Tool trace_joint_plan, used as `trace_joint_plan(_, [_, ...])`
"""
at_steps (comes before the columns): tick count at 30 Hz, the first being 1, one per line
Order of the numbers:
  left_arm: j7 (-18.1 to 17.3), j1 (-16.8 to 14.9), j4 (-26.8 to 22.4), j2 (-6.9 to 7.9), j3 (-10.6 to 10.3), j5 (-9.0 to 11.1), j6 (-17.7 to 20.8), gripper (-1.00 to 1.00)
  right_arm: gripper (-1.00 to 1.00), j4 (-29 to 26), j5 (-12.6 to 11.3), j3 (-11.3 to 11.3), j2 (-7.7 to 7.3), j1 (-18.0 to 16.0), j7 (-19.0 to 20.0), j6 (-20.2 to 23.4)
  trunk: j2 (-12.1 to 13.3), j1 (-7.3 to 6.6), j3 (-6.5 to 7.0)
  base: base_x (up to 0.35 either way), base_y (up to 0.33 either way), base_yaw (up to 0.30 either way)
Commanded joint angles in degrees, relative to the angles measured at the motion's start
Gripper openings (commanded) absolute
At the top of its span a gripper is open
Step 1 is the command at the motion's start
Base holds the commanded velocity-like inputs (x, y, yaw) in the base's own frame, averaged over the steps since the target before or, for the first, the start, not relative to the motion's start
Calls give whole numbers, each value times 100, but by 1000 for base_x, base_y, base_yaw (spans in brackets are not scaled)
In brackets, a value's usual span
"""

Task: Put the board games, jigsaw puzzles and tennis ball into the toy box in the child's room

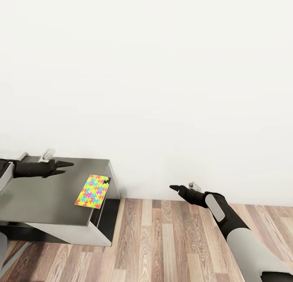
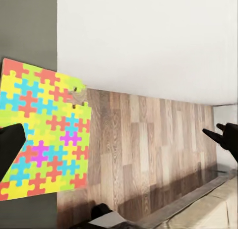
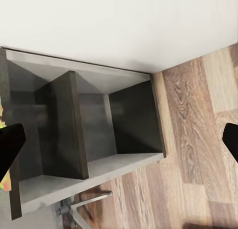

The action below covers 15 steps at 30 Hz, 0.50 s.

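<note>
One jigsaw puzzle [image 1: 92, 191], a thin board of yellow, pink, green and blue pieces, lies flat near the right end of the low dark grey-topped table [image 1: 40, 196]. In the left wrist view the puzzle [image 2: 44, 135] reaches the table's edge, with wood floor beyond it. My left gripper [image 1: 67, 168] hovers open over the table top, left of the puzzle and apart from it. Over the floor to the right of the table, my right gripper [image 1: 176, 188] is open and empty, its fingers wide apart [image 3: 119, 142]. The toy box, board games, tennis ball and bed are out of view.
A plain white wall [image 1: 162, 70] rises directly behind the table. Wood-plank floor [image 1: 171, 241] spreads to the right and front. The right wrist view looks at the table's open dark shelf compartments [image 3: 99, 125].
</note>
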Motion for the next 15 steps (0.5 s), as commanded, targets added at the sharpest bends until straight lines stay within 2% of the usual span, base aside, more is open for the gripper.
trace_joint_plan(1, [-87,32,-8,7,-23,21,23,100,100,-3,-13,5,-4,-4,5,21,-10,4,0,0,0,0])
trace_joint_plan(5, [-324,212,-35,24,-23,13,14,100,100,-3,-14,1,-5,-4,5,21,-10,4,38,0,0,0])
trace_joint_plan(15, [-388,443,-41,14,-23,7,11,100,100,-3,-14,8,4,-4,5,16,-10,4,127,0,0,0])
